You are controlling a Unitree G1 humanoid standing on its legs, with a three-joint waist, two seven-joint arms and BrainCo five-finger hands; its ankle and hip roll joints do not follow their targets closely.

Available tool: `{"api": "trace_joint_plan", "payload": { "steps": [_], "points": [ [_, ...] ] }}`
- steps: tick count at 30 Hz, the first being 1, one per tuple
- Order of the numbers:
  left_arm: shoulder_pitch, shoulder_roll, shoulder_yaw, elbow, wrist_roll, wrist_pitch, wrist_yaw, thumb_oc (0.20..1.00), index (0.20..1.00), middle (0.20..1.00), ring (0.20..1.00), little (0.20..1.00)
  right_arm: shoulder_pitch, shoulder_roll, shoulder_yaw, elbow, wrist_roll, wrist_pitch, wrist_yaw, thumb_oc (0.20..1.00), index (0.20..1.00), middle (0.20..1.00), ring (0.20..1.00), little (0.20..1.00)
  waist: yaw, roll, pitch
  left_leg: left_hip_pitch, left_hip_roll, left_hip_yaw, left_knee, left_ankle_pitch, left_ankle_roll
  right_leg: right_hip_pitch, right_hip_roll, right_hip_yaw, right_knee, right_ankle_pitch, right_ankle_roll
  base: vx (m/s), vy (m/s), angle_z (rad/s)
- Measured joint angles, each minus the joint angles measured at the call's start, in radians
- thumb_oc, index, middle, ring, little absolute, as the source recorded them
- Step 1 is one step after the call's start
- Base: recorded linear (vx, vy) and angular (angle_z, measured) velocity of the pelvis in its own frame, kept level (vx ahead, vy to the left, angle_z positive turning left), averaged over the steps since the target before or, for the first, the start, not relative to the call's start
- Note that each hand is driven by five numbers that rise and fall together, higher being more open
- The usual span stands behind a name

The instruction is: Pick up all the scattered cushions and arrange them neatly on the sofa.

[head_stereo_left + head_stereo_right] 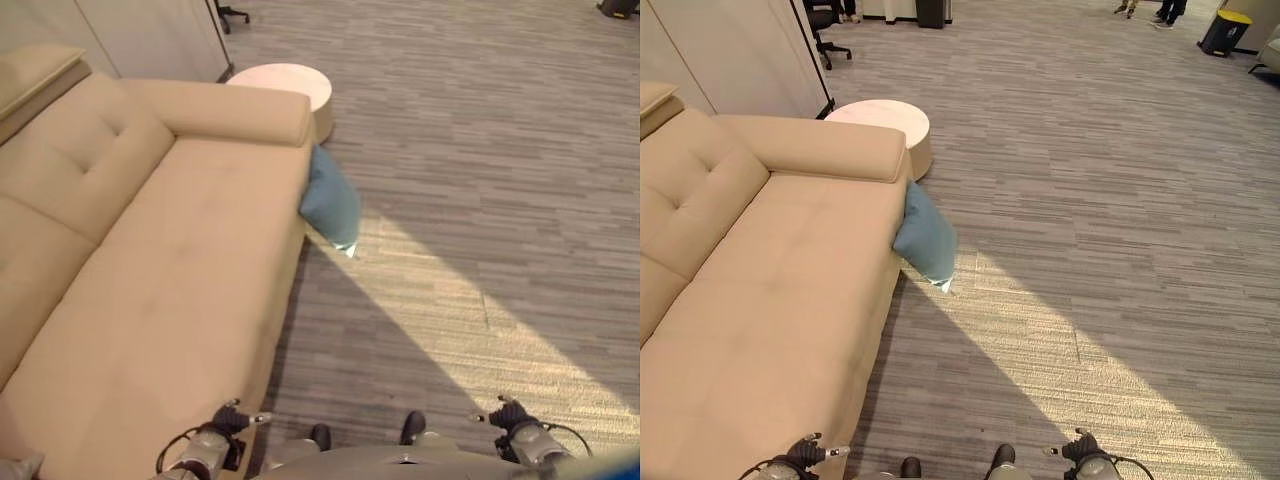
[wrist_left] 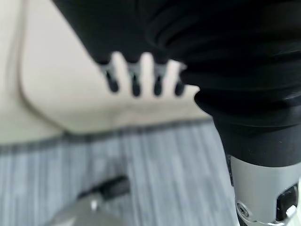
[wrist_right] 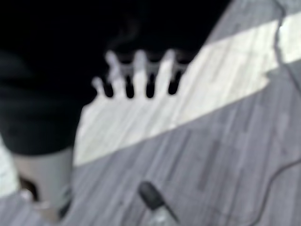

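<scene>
Beige sofa (image 1: 770, 290), seat bare. Round white side table (image 1: 885, 120) by its armrest end. Blue cushion (image 1: 927, 238) on floor, leaning against sofa's front edge near armrest. Left hand (image 2: 141, 77) & right hand (image 3: 136, 77) fingers straight, holding nothing.

Bright sun band crosses the carpet (image 1: 1060, 340); wrist views blurred.

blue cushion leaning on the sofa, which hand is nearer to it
Left, though only slightly. The left hand hangs low by the sofa front, on the blue cushion side. The right hand hangs farther out over the carpet. Neither is close.
</scene>
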Motion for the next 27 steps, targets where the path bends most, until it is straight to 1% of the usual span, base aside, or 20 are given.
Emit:
{"api": "trace_joint_plan", "payload": {
  "steps": [2,4,5,7,9,10,11,12,13,14,16,18,19,20,21,22,23,24,25,27],
  "points": [
    [-0.007,-0.013,0.000,0.003,-0.004,-0.001,0.000,1.000,1.000,1.000,1.000,1.000,0.001,-0.011,-0.031,0.005,0.005,-0.002,-0.009,1.000,1.000,1.000,1.000,1.000,-0.007,0.005,0.000,-0.044,0.045,-0.017,0.086,-0.012,-0.047,0.007,0.052,-0.004,-0.011,-0.016,-0.048,0.10,-0.276,0.01],
    [-0.055,-0.015,0.000,0.032,-0.006,-0.006,0.000,1.000,1.000,1.000,1.000,1.000,-0.004,-0.005,-0.045,0.011,0.027,-0.001,-0.012,1.000,1.000,1.000,1.000,1.000,-0.012,-0.021,0.015,-0.174,0.044,-0.054,0.324,-0.034,-0.085,-0.001,0.047,-0.002,0.013,-0.053,-0.081,0.11,-0.274,0.31],
    [-0.078,-0.014,0.000,0.037,-0.007,-0.007,0.000,1.000,1.000,1.000,1.000,1.000,-0.008,0.000,-0.043,0.013,0.035,-0.001,-0.014,1.000,1.000,1.000,1.000,1.000,-0.001,-0.044,0.028,-0.247,0.048,-0.054,0.463,0.000,-0.128,0.005,0.042,-0.003,0.015,-0.063,-0.096,0.11,-0.131,0.21],
    [-0.086,-0.013,0.000,0.035,-0.008,-0.010,0.000,1.000,1.000,1.000,1.000,1.000,-0.013,0.001,-0.034,0.011,0.040,-0.007,-0.026,1.000,1.000,1.000,1.000,1.000,0.012,-0.061,0.037,-0.299,0.055,-0.055,0.577,0.048,-0.118,0.048,0.052,-0.005,-0.019,-0.068,-0.124,0.22,-0.117,0.05],
    [-0.081,-0.017,-0.002,0.034,-0.008,-0.010,0.000,1.000,1.000,1.000,1.000,1.000,-0.011,-0.002,-0.025,0.016,0.044,-0.008,-0.030,1.000,1.000,1.000,1.000,1.000,0.013,-0.070,0.042,-0.321,0.068,-0.045,0.613,0.026,-0.102,0.087,0.078,-0.008,-0.052,-0.087,-0.152,0.33,-0.050,0.30],
    [-0.081,-0.016,-0.006,0.029,-0.008,-0.011,0.000,1.000,1.000,1.000,1.000,1.000,-0.015,0.001,-0.023,0.014,0.056,-0.008,-0.031,1.000,1.000,1.000,1.000,1.000,0.021,-0.081,0.044,-0.334,0.049,-0.008,0.519,0.019,-0.102,0.099,0.082,-0.008,-0.086,-0.086,-0.150,0.42,0.035,0.44],
    [-0.076,-0.019,-0.008,0.026,-0.008,-0.012,0.000,1.000,1.000,1.000,1.000,1.000,-0.025,-0.001,-0.021,0.015,0.062,-0.013,-0.034,1.000,1.000,1.000,1.000,1.000,0.023,-0.084,0.045,-0.333,0.023,0.016,0.324,0.030,-0.107,0.110,0.097,-0.008,-0.128,-0.077,-0.136,0.42,0.062,0.33],
    [-0.073,-0.020,-0.010,0.026,-0.008,-0.012,-0.001,1.000,1.000,1.000,1.000,1.000,-0.031,-0.001,-0.021,0.019,0.062,-0.013,-0.035,1.000,1.000,1.000,1.000,1.000,0.024,-0.075,0.045,-0.331,0.013,0.026,0.217,0.048,-0.110,0.117,0.113,-0.008,-0.152,-0.070,-0.125,0.31,0.057,0.23],
    [-0.073,-0.020,-0.011,0.026,-0.008,-0.012,-0.001,1.000,1.000,1.000,1.000,1.000,-0.037,0.000,-0.020,0.024,0.062,-0.013,-0.036,1.000,1.000,1.000,1.000,1.000,0.025,-0.062,0.044,-0.328,0.007,0.030,0.142,0.065,-0.119,0.125,0.127,-0.006,-0.168,-0.065,-0.117,0.35,0.097,0.02],
    [-0.068,-0.017,-0.011,0.027,-0.008,-0.010,-0.001,1.000,1.000,1.000,1.000,1.000,-0.051,-0.003,-0.022,0.033,0.062,-0.013,-0.036,1.000,1.000,1.000,1.000,1.000,0.041,-0.024,0.048,-0.338,0.005,0.014,0.042,0.107,-0.118,0.135,0.177,0.002,-0.185,-0.052,-0.116,0.34,0.114,-0.29],
    [-0.052,-0.014,-0.007,0.034,-0.008,-0.007,0.000,1.000,1.000,1.000,1.000,1.000,-0.052,0.000,-0.022,0.035,0.062,-0.014,-0.035,1.000,1.000,1.000,1.000,1.000,0.057,-0.009,0.047,-0.322,0.009,-0.001,0.048,0.120,-0.100,0.162,0.202,0.027,-0.186,-0.064,-0.129,0.43,0.146,-0.52],
    [-0.045,-0.017,-0.008,0.043,-0.007,-0.006,-0.001,1.000,1.000,1.000,1.000,1.000,-0.052,-0.001,-0.024,0.042,0.061,-0.015,-0.036,1.000,1.000,1.000,1.000,1.000,0.053,-0.008,0.039,-0.300,-0.002,-0.009,0.086,0.127,-0.088,0.186,0.202,0.048,-0.179,-0.092,-0.136,0.37,0.165,-0.41],
    [-0.040,-0.018,-0.010,0.041,-0.005,-0.007,0.000,1.000,1.000,1.000,1.000,1.000,-0.042,-0.005,-0.027,0.060,0.061,-0.012,-0.035,1.000,1.000,1.000,1.000,1.000,0.053,-0.006,0.031,-0.255,-0.016,-0.014,0.097,0.137,-0.065,0.189,0.185,0.061,-0.112,-0.136,-0.121,0.32,0.192,-0.45],
    [-0.029,-0.017,-0.012,0.035,-0.005,-0.009,-0.001,1.000,1.000,1.000,1.000,1.000,-0.032,-0.009,-0.027,0.059,0.061,-0.013,-0.035,1.000,1.000,1.000,1.000,1.000,0.052,0.005,0.021,-0.229,-0.014,-0.014,0.076,0.139,-0.019,0.173,0.180,0.067,-0.053,-0.168,-0.105,0.36,0.189,-0.36],
    [-0.033,-0.013,-0.011,0.036,-0.004,-0.008,-0.001,1.000,1.000,1.000,1.000,1.000,-0.021,-0.010,-0.024,0.055,0.060,-0.012,-0.034,1.000,1.000,1.000,1.000,1.000,0.042,0.001,0.011,-0.211,-0.033,-0.013,0.063,0.110,0.022,0.152,0.160,0.070,0.005,-0.204,-0.086,0.33,0.159,-0.33],
    [-0.047,-0.015,-0.012,0.023,-0.004,-0.006,-0.001,1.000,1.000,1.000,1.000,1.000,-0.023,-0.019,-0.025,0.043,0.060,-0.010,-0.032,1.000,1.000,1.000,1.000,1.000,0.030,0.019,0.025,-0.164,-0.028,0.000,0.026,0.082,0.044,0.034,0.115,0.058,0.300,-0.229,-0.043,0.34,0.132,-0.22],
    [-0.044,-0.011,-0.015,0.018,-0.004,-0.007,-0.001,1.000,1.000,1.000,1.000,1.000,-0.013,-0.019,-0.023,0.020,0.060,-0.011,-0.032,1.000,1.000,1.000,1.000,1.000,0.017,0.030,0.026,-0.137,-0.023,-0.001,0.013,0.093,0.062,-0.033,0.075,0.035,0.462,-0.229,-0.019,0.34,0.099,-0.17],
    [-0.053,0.002,-0.016,0.017,-0.004,-0.008,0.000,1.000,1.000,1.000,1.000,1.000,0.007,-0.013,-0.020,-0.001,0.060,-0.012,-0.029,1.000,1.000,1.000,1.000,1.000,0.005,0.022,0.025,-0.107,-0.038,-0.004,0.013,0.059,0.093,-0.085,0.025,0.033,0.577,-0.245,0.003,0.40,0.043,-0.07],
    [-0.064,0.018,-0.021,0.003,-0.005,-0.009,0.001,1.000,1.000,1.000,1.000,1.000,0.008,-0.005,-0.020,-0.005,0.059,-0.012,-0.029,1.000,1.000,1.000,1.000,1.000,0.003,0.011,0.024,-0.079,-0.062,-0.002,0.011,0.025,0.106,-0.151,-0.025,0.044,0.646,-0.256,0.020,0.28,0.004,-0.14],
    [-0.084,0.025,-0.023,-0.001,-0.007,-0.009,0.002,1.000,1.000,1.000,1.000,1.000,0.001,-0.002,-0.019,-0.021,0.059,-0.013,-0.029,1.000,1.000,1.000,1.000,1.000,-0.005,0.007,0.033,-0.042,-0.067,-0.002,0.011,0.003,0.100,-0.213,-0.048,0.043,0.564,-0.255,0.008,0.22,-0.047,0.01]
  ]
}}
